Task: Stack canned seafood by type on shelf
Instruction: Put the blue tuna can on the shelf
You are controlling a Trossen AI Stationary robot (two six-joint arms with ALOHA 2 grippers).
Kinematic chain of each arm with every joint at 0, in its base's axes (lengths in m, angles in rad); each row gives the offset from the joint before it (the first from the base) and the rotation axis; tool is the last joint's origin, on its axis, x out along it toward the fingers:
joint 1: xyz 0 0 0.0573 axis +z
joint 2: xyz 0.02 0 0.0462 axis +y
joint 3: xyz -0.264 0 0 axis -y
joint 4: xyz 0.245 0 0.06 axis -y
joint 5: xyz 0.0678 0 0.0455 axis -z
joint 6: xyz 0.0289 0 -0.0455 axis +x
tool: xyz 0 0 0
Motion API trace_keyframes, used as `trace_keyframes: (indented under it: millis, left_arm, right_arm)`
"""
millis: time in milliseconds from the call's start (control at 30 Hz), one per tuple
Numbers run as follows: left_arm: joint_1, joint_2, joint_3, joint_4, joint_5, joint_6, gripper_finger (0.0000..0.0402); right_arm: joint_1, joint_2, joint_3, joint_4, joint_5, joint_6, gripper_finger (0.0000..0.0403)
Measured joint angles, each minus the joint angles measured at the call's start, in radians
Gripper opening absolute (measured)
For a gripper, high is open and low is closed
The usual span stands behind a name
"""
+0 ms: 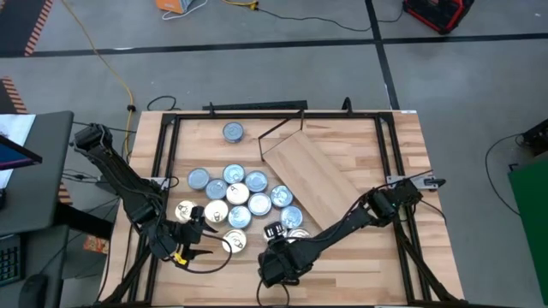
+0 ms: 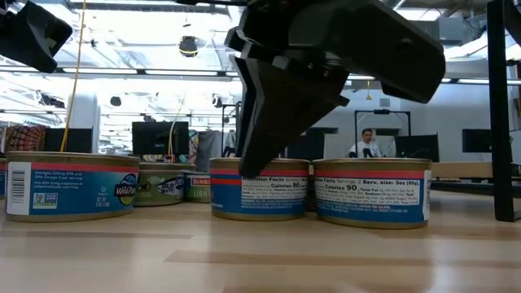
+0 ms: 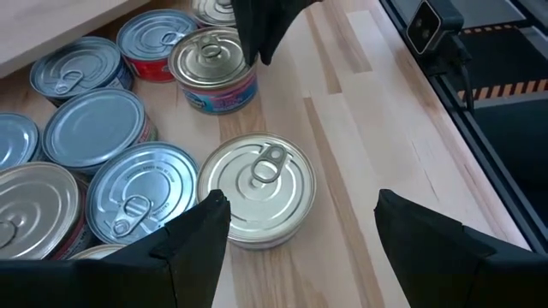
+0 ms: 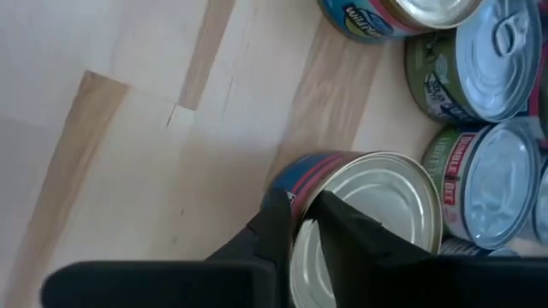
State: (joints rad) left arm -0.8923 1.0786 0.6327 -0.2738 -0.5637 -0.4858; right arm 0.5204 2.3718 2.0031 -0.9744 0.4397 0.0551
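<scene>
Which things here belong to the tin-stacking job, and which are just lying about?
Job:
- tins, clustered on the table
- lone tin, apart at the far edge
- shelf, lying askew
- right gripper, closing on a tin's rim
- left gripper, open, over a tin

Lying about:
- yellow cable on the floor
- red case
</scene>
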Motion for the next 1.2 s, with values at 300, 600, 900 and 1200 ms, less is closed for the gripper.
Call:
trace_keyframes:
  millis: [300, 600, 900, 1200]
  left_arm:
    - [0.000, 0.000, 0.000, 0.001, -0.015, 0.000, 0.0279]
    - [0.000, 0.000, 0.000, 0.002, -0.022, 0.000, 0.0279]
    - [0.000, 0.000, 0.000, 0.002, -0.022, 0.000, 0.0279]
    - [0.000, 0.000, 0.000, 0.002, -0.022, 0.000, 0.0279]
  right_arm:
    - [0.026, 0.001, -0.009, 0.041, 0.007, -0.022, 0.0054]
    - [0.031, 0.003, -0.010, 0.042, 0.011, -0.003, 0.0053]
    - [0.066, 0.006, -0.011, 0.036, 0.052, 0.000, 0.0053]
    - [0.111, 0.010, -0.014, -0.003, 0.171, 0.000, 0.0053]
